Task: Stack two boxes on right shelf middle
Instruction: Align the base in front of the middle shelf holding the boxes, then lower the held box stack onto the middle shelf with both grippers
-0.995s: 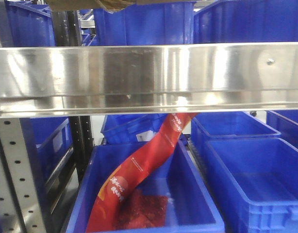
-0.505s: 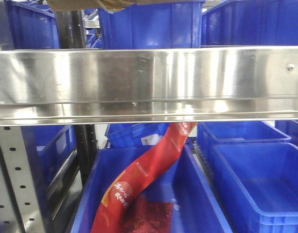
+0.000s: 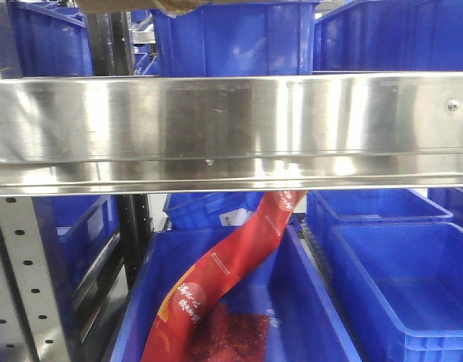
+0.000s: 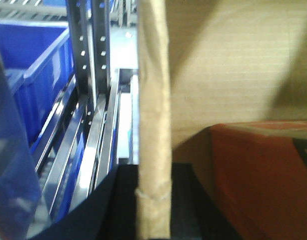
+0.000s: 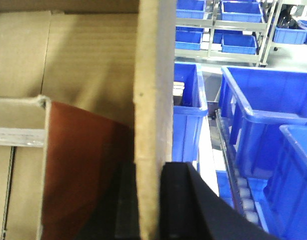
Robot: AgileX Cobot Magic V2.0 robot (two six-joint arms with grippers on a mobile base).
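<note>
Above the shelf (image 3: pixel 231 124), each end effector (image 4: pixel 153 210) (image 5: pixel 151 200) clamped on a box (image 4: pixel 233 75) wall

The front-facing camera sits close before the shelf's steel rail (image 3: pixel 231 124), level with it, seeing blue bins (image 3: pixel 397 286) below it and a sliver of cardboard above. Each wrist camera looks along its gripper, pressed close to a box wall (image 4: pixel 153 115) (image 5: pixel 153 115): left sees perforated uprights (image 4: pixel 88 45) beyond, right sees bins. All share racking.
</note>
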